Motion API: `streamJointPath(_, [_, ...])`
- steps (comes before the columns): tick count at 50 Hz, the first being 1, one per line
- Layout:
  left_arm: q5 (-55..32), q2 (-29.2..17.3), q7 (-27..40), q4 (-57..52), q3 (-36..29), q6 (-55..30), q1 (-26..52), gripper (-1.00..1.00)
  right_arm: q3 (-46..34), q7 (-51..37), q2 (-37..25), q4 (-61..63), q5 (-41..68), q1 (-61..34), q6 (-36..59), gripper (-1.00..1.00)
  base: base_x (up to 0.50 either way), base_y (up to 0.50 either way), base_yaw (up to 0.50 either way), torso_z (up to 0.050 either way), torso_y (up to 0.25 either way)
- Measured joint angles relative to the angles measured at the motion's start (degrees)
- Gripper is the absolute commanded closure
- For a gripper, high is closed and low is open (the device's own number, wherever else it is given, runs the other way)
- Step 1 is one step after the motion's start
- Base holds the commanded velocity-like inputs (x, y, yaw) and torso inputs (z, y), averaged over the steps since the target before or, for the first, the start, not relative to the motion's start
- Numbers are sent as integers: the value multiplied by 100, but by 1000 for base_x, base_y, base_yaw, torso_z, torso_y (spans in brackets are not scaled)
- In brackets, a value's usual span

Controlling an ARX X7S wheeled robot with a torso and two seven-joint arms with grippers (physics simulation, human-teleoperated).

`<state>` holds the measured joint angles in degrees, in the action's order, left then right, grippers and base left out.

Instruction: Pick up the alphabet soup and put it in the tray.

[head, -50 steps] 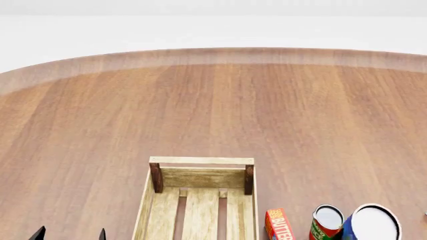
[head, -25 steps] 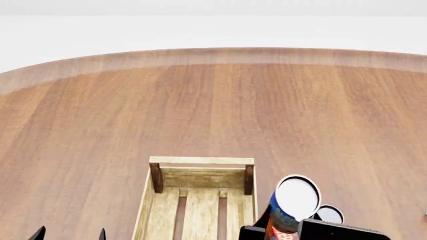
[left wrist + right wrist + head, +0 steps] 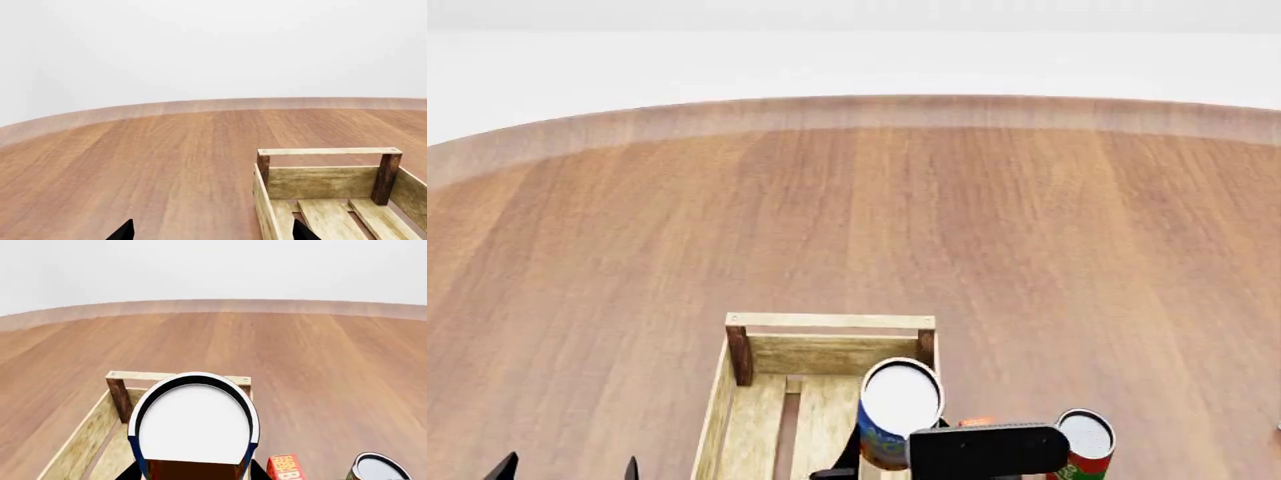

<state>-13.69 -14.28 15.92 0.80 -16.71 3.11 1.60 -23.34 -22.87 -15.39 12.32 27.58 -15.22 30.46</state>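
The alphabet soup (image 3: pixel 898 402), a blue-labelled can with a pale top, hangs over the right side of the tray (image 3: pixel 830 322). My right gripper (image 3: pixel 195 474) is shut on it, with black fingers (image 3: pixel 131 473) on either side of the can (image 3: pixel 195 425). In the right wrist view the tray's far rail (image 3: pixel 137 376) shows just beyond the can. The tray is a light-wood slatted crate with dark corner posts. My left gripper (image 3: pixel 567 470) stays low to the left of the tray. It (image 3: pixel 212 234) is open, and its right fingertip overlaps the tray's wall (image 3: pixel 264 200).
A red-and-green can (image 3: pixel 1082 442) stands on the table right of the tray and also shows in the right wrist view (image 3: pixel 379 469). An orange butter box (image 3: pixel 285 467) lies between that can and the tray. The round wooden table (image 3: pixel 854 200) stretches far beyond.
The soup stood on the table at the lower right a second ago. My right gripper has since lifted it and carried it left, past the butter box, to above the tray.
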Motion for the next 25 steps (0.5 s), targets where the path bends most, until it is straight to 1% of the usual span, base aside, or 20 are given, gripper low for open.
streamJointPath(25, [-54,-44,48,-19,-44,10,0,-100,-825,900,402,-2024,-525,-581,-899,100,0,0,0,1,1])
